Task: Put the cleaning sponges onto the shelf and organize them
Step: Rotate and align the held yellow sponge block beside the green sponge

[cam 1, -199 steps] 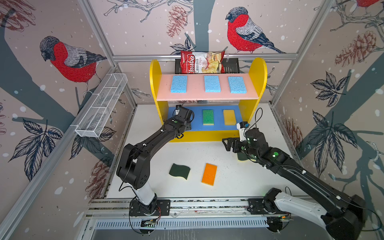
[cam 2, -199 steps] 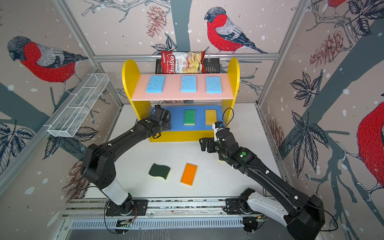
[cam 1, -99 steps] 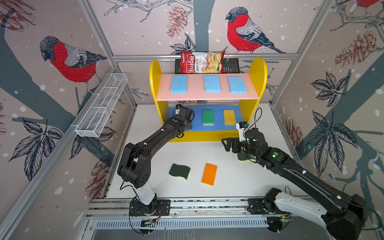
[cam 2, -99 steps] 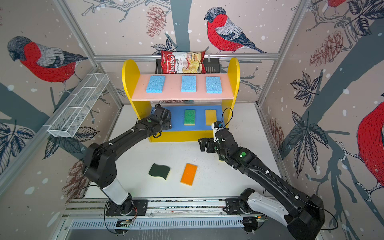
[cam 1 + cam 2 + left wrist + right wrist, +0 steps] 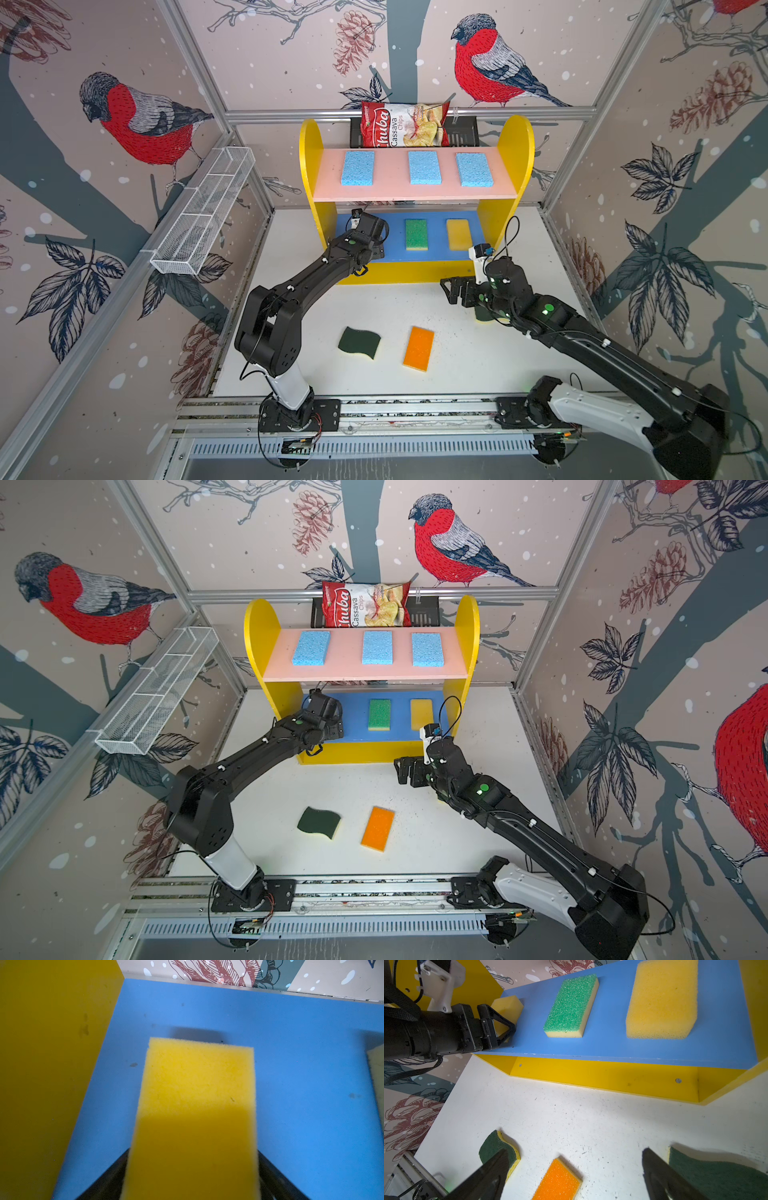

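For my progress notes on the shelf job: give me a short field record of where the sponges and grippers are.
pink board: three blue sponges
blue board: green-topped sponge, yellow sponge, second yellow sponge
table: orange sponge, two wavy dark-green sponges
left gripper: jaws flank second yellow sponge; grip unclear
right gripper: open, empty

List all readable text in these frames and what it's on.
"Chuba": brand on the red chips bag standing behind the shelf; the first letter is partly hidden.
"CASSAVA Chips": same bag, next to the brand.
Small print near the bag's edge: too small to read.
No other readable text in any view.
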`<act>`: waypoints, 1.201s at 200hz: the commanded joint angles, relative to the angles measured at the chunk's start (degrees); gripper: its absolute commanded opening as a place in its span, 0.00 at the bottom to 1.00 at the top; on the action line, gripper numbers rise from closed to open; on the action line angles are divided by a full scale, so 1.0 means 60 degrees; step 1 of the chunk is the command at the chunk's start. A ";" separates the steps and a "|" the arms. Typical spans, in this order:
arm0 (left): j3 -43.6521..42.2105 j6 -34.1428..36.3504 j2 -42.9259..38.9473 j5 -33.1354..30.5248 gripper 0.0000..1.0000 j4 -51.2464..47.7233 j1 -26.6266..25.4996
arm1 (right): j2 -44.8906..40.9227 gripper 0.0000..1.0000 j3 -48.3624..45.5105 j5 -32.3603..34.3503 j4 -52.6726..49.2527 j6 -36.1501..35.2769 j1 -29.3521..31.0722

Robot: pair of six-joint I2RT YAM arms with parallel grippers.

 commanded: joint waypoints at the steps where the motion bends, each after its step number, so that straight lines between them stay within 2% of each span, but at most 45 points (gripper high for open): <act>1: -0.0096 0.0077 -0.0119 0.0293 0.84 -0.0269 0.0010 | 0.0012 0.99 0.0078 0.0168 0.0076 0.0163 0.0045; 83: -0.0172 0.0242 -0.0177 0.0227 0.79 -0.0179 0.0005 | 0.0020 1.00 -0.0028 0.0276 0.0142 0.0211 0.0161; 240: -0.0340 0.0460 -0.0228 -0.0002 0.76 -0.0258 0.0007 | -0.0434 0.99 -0.0162 0.0488 0.0002 0.0399 0.0241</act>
